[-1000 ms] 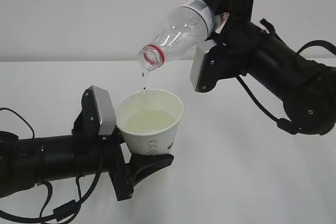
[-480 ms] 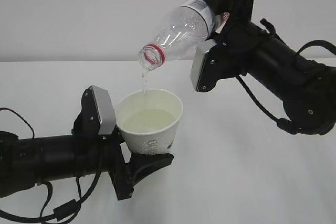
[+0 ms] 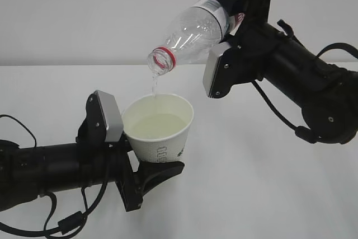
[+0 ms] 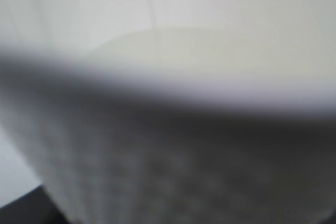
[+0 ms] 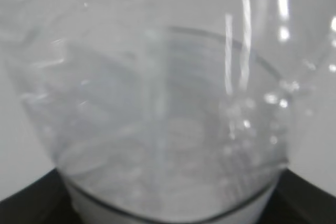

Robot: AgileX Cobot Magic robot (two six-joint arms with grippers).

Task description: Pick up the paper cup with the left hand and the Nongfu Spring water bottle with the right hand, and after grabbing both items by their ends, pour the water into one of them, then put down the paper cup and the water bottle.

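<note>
A: So, nearest the camera: left hand (image 3: 150,174) is gripping the paper cup (image 3: 159,130) low on its wall, jaws clamped on it, cup upright above the table (image 3: 251,194).

B: Contents?

A: Water (image 3: 156,127) is sitting well up inside. Thin paper, so I'd judge it soft and crushable; a hard squeeze is likely to buckle the wall and slop it. The low grip near the base looks like the stiffest spot.

B: Bottle?

A: Right hand (image 3: 238,1) is clamping the Nongfu Spring water bottle (image 3: 193,29) at its base end, neck tilted down, mouth above the cup's far rim and apart from it. A thin stream is falling in. Bottle is looking nearly empty, so probably light; thin ribbed plastic, probably flexing under load.

B: Surroundings?

A: Plain white tabletop, nothing else showing on it. Bare pale wall (image 3: 84,15) behind.
</note>
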